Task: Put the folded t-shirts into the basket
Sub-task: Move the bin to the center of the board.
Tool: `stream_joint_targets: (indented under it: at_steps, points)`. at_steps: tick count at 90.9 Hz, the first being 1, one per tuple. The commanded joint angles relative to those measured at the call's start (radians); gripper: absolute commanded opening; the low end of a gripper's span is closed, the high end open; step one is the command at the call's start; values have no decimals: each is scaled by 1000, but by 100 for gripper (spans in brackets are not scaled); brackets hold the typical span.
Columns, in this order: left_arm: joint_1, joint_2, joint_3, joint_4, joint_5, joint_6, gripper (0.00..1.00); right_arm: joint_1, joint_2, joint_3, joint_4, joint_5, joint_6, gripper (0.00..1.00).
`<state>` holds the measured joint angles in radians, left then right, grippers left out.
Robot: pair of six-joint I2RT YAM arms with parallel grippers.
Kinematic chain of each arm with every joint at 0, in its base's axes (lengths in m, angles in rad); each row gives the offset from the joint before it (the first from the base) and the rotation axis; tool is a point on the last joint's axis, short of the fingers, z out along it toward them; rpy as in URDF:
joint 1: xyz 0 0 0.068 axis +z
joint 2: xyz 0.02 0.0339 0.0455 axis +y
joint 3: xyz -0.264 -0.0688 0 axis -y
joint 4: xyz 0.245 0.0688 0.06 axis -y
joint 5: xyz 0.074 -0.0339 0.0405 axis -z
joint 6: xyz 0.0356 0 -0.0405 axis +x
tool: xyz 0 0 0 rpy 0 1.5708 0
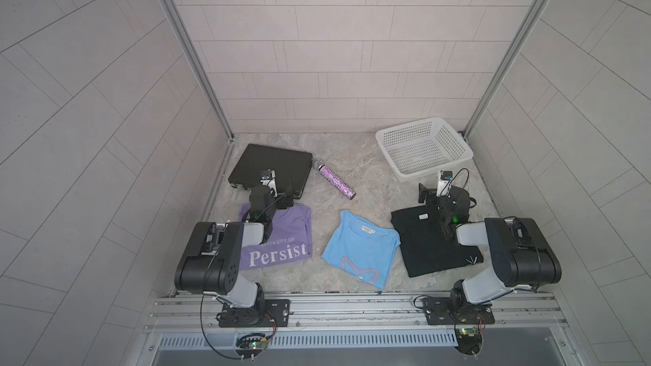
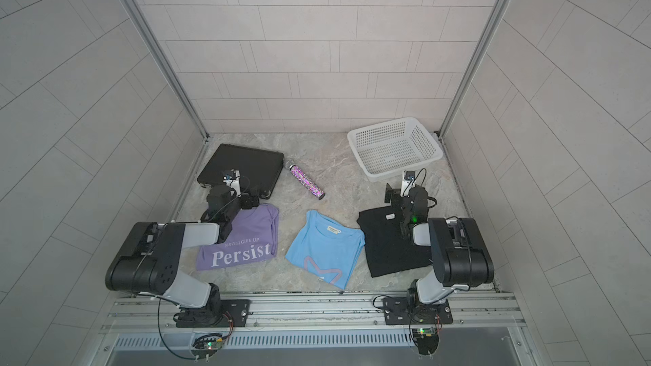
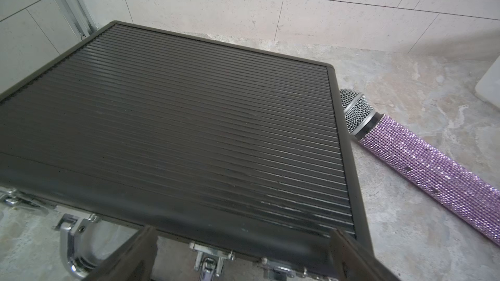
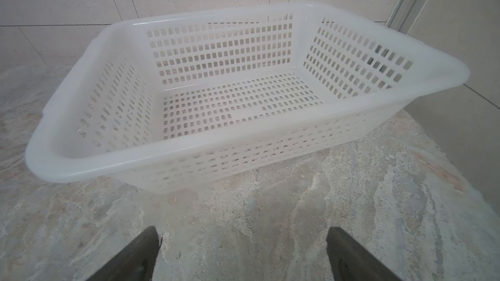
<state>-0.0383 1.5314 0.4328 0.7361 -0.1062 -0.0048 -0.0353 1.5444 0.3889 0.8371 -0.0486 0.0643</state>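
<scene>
Three folded t-shirts (image 1: 359,251) lie flat on the surface (image 4: 270,212), all outside the basket (image 4: 189,144) and behind both sets of fingers, toward the arm bases. The lilac shirt (image 1: 281,234) lies partly beneath the left arm (image 1: 225,251), the black shirt (image 1: 426,244) partly beneath the right arm (image 1: 510,248), and the light blue shirt (image 2: 324,248) between them. The left fingers (image 3: 130,255) are spread wide and hold nothing, their tips over the latched edge of the black case (image 3: 189,131). A glittery microphone (image 3: 433,166) lies just beside that case, on the side toward the right fingers (image 4: 351,255). Those are likewise spread and empty above bare surface, with the basket just ahead of their tips.
</scene>
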Motion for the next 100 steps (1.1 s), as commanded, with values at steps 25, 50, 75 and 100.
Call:
stream_joint_targets:
  at_steps: [25,50,75,100]
  points:
    - [7,-1,12,-1,-4,-4,100,-6,-12,10,-3,-4,6,100]
    - [7,-19,18,-16,-15,-11,100,-7,-19,16,1,17,24,100]
    - [19,-213,226,-558,49,14,100,-32,-265,334,-714,55,36,100]
    - [15,-221,526,-1100,555,222,100,-44,-265,564,-1101,-20,-134,100]
